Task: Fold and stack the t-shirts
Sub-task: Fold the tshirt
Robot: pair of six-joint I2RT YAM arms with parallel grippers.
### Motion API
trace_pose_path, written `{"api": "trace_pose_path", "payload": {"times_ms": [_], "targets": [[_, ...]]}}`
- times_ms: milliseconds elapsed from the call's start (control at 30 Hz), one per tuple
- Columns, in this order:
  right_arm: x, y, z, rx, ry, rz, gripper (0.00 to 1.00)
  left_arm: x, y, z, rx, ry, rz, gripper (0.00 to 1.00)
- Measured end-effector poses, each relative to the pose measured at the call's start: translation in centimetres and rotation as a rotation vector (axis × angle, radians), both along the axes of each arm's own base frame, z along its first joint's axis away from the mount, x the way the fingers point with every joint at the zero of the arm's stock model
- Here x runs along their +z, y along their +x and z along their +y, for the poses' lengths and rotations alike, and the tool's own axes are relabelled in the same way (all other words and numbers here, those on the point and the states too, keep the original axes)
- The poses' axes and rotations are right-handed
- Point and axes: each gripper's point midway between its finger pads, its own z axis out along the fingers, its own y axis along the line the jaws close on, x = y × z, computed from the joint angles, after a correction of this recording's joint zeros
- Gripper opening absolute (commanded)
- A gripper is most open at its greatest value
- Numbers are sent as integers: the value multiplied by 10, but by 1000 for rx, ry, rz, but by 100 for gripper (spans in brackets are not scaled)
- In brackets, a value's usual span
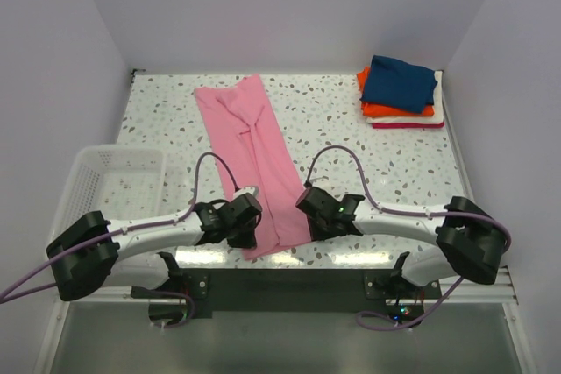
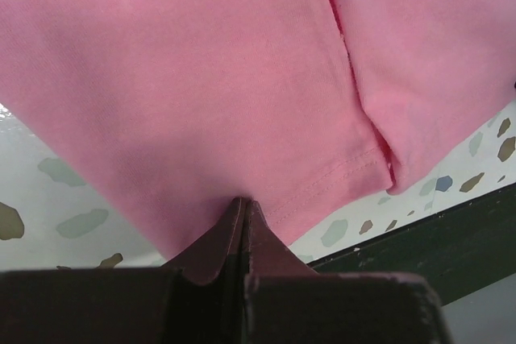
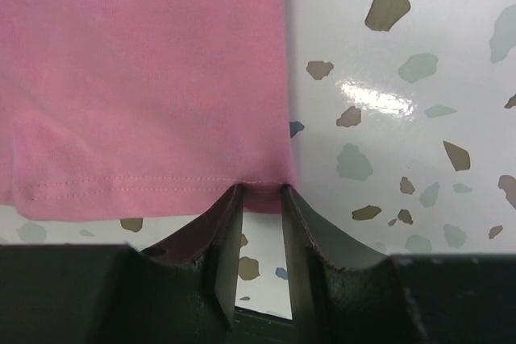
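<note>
The light pink t-shirt (image 1: 254, 159) lies folded into a long strip down the middle of the table, its hem at the near edge. My left gripper (image 1: 252, 221) is at the hem's left corner; in the left wrist view it (image 2: 243, 201) is shut, with the pink t-shirt (image 2: 226, 78) pinched at the tips. My right gripper (image 1: 307, 219) is at the hem's right corner; in the right wrist view it (image 3: 262, 195) is partly shut, with the corner of the pink hem (image 3: 161, 94) between its fingertips. A stack of folded t-shirts (image 1: 399, 85), navy on top of orange, white and red, sits at the back right.
A white wire basket (image 1: 88, 168) stands at the near left, beside the left arm. The terrazzo table's (image 1: 377, 164) near edge, with a dark strip below it, runs just on the near side of both grippers. White walls close in the left, back and right.
</note>
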Motion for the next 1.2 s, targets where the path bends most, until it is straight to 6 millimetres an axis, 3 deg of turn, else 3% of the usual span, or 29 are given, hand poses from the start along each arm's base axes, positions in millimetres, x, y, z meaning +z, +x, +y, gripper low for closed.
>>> {"api": "trace_pose_path", "payload": {"times_ms": [233,400,500,633,700,833,933,1100,1200], "targets": [[-2,-4,-13,-10,-27,-1,31,-1,-4,3,-25,13,12,1],[4,-5,-14,-6,-12,-3,42,0,-11,8,-54,24,29,19],[13,-5,-11,4,22,-14,43,4,-15,14,-62,41,38,25],[26,-5,-7,17,59,-28,43,19,-15,14,-53,18,25,25],[32,-5,-2,31,79,-26,41,36,-12,9,-35,-21,0,23],[41,-4,10,62,115,-19,36,48,-9,9,12,-57,-22,15],[48,-2,30,89,165,-9,34,40,-14,15,43,-50,2,10],[51,-2,58,135,217,10,31,2,-37,39,78,13,95,8],[47,-7,72,165,230,24,29,1,-40,37,95,-18,107,8]]}}
